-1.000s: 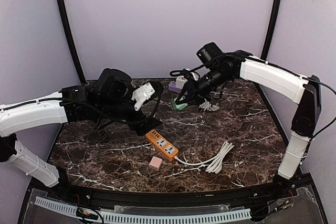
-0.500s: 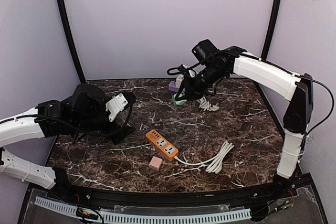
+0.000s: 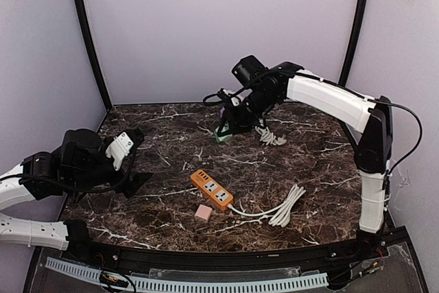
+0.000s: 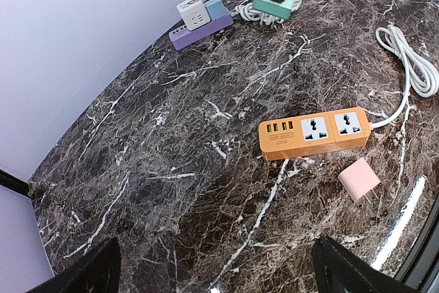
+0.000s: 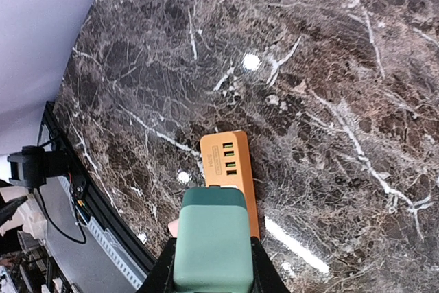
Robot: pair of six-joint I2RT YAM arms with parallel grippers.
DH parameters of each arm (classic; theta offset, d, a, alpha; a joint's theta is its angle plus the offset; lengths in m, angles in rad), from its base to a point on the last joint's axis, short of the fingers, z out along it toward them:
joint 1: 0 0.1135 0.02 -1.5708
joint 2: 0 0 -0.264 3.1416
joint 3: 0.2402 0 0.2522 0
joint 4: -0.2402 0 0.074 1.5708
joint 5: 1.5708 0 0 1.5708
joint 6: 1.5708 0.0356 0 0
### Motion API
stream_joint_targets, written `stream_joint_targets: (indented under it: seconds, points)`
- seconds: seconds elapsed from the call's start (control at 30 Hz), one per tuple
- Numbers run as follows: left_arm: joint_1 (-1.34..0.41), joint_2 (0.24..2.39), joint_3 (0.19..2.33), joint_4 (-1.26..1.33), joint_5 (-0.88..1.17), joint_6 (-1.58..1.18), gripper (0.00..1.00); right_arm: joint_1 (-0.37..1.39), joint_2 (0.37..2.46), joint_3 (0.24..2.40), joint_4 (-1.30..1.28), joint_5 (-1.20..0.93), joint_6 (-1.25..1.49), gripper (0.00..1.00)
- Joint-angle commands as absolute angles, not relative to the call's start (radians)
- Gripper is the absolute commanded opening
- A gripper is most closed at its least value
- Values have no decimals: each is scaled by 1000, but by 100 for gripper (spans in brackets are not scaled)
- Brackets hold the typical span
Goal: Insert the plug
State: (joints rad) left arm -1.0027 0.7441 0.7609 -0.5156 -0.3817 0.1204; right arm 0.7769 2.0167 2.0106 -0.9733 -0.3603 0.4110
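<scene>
Right claw (image 3: 226, 128) pinches the green plug (image 5: 211, 248) between its fingers and holds it over the far part of the marble table (image 3: 322, 162). We see the orange power strip (image 3: 211, 189) lying well apart toward the front, with a pink adapter (image 3: 203, 212) just beside it. Left claw (image 3: 132, 164) hangs spread wide at the left.

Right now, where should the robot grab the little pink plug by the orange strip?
Take the pink plug across its flat sides, probably with the open left fingers coming straight down: it is a small block lying loose on the table, apart from the orange strip.
</scene>
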Motion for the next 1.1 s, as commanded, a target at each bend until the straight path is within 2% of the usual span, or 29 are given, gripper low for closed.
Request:
stream_joint_targets:
  seconds: [0.0, 0.6, 1.07]
  points:
    - [-999, 685, 722, -539, -387, 62, 99, 851, 2050, 2028, -1035, -320, 371, 0]
    - [-997, 521, 623, -491, -386, -41, 99, 970, 2151, 1993, -1119, -224, 276, 0]
    - [-998, 481, 594, -453, -375, -39, 99, 1013, 2284, 2120, -1130, -222, 285, 0]
